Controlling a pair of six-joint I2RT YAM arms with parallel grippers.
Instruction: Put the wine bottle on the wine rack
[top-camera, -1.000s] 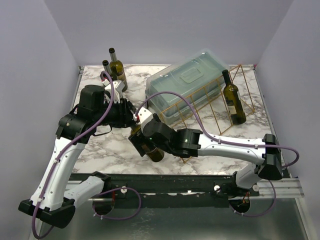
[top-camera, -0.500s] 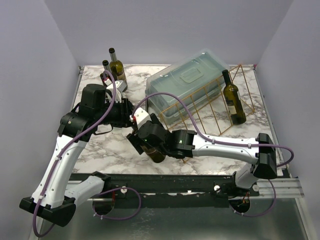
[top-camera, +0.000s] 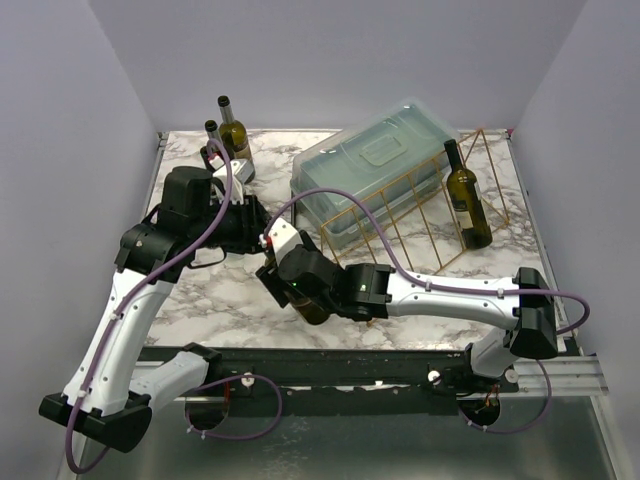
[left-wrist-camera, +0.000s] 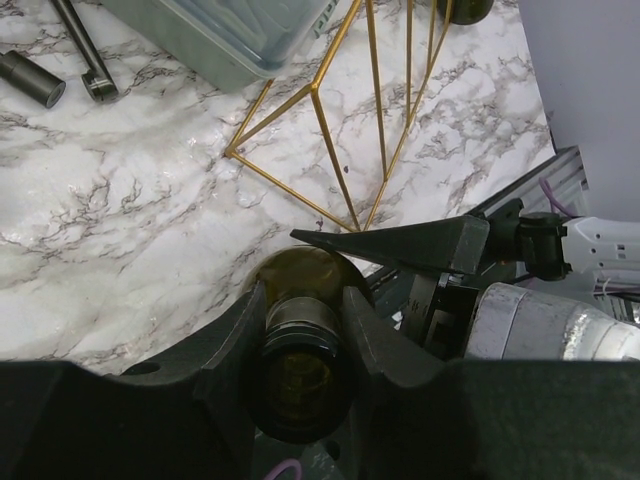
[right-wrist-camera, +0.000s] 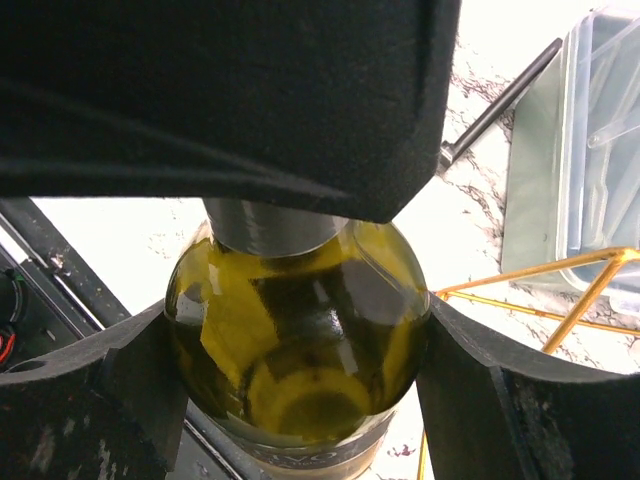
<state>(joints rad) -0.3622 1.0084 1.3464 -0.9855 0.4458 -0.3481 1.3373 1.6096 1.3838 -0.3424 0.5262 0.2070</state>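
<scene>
Top external: the wine bottle (top-camera: 312, 306) is not on the wine rack (top-camera: 415, 215) yet. It sits between both arms over the near middle of the tabletop (top-camera: 200, 290), just off the rack's near left corner. Left gripper (top-camera: 262, 234) has the neck: in left wrist the fingers (left-wrist-camera: 232, 350) hug the glass on both sides just below the mouth, so we call that clamped. Right gripper (top-camera: 290, 282) has the body: in right wrist the fingers (right-wrist-camera: 135, 385) press against both flanks under the shoulder, also clamped. We read this as a two-arm hold mid-transfer. The pickup looks done, while the carry to the rack and the set-down remain. One other bottle (top-camera: 466, 205) already leans on the rack's right end, with free bars to its left. Three more bottles (top-camera: 232, 132) stand at the back left corner, and the plastic box (top-camera: 375, 165) lies behind the rack. The held bottle's long axis runs diagonally in top external, with the neck pointing back-left and up toward the left wrist and the base pointing toward the near edge. We can't tell whether the base touches the tabletop. The axis looks roughly crosswise to the rack's length, so we'd expect little turning before the set-down.
</scene>
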